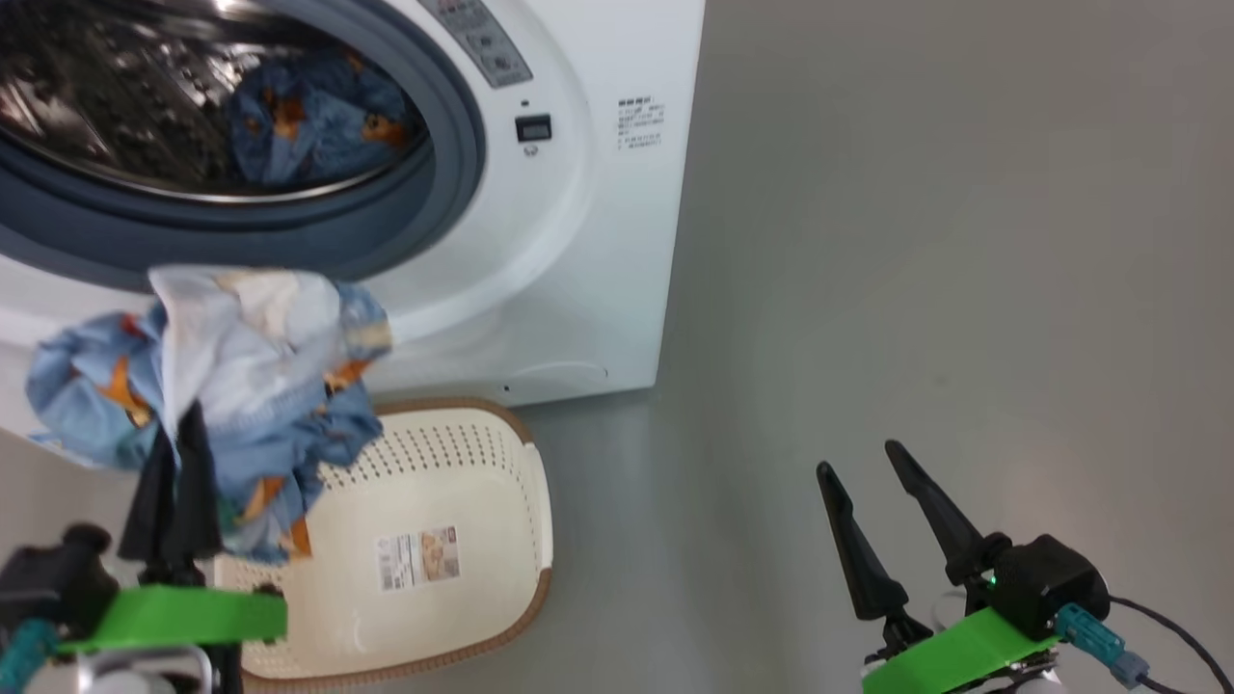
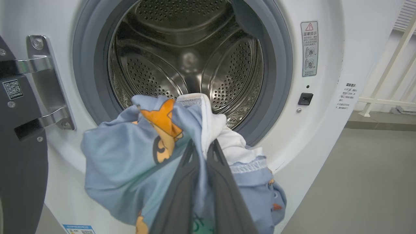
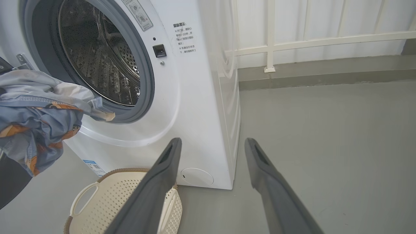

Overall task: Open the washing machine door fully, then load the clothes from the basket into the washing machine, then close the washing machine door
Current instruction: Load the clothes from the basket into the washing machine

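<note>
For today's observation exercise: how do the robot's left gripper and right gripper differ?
The left gripper is shut on the light blue bear-print clothes; the right gripper is open, empty. The left gripper is before the white washing machine; the right gripper is over grey floor. Both have long dark fingers.

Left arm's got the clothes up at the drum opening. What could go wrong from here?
1. The clothes hang loose beneath the left gripper; a trailing fold could drape over the gasket and later block the door.
2. The jaws pinch only a narrow bunch, so the bundle might slip and drop toward the basket or floor.
</note>
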`<state>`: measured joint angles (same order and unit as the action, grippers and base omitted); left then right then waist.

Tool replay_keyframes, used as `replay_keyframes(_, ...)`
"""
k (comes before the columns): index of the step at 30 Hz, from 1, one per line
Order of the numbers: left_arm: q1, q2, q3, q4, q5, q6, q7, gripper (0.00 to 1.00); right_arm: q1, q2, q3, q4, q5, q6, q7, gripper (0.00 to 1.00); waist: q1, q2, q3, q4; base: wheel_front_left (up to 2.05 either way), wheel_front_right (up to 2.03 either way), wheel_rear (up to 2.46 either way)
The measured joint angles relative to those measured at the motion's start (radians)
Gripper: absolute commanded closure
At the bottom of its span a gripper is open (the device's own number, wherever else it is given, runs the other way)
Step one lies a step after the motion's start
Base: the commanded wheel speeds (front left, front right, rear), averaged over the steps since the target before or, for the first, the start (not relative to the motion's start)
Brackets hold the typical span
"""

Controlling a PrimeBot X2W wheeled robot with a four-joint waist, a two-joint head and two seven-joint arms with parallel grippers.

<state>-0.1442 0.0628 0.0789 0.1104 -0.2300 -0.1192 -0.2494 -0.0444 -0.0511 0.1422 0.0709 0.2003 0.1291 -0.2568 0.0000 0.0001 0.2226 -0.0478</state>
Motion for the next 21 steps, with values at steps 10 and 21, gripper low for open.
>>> replay_keyframes(10,-0.200,0.046,0.011,0.050,-0.013,-0.008,0.000,1.00,-0.070,0.000,0.010,-0.024,0.000,0.000,0.000,0.00,0.0000,0.0000,0.142,-0.002,0.00,0.00,0.00)
replay_keyframes(21,-0.421,0.132,-0.019,0.123,-0.051,-0.008,-0.003,1.00,-0.131,-0.001,0.039,-0.030,0.020,0.000,0.000,0.00,0.0001,0.0000,0.278,-0.023,0.00,0.00,0.00)
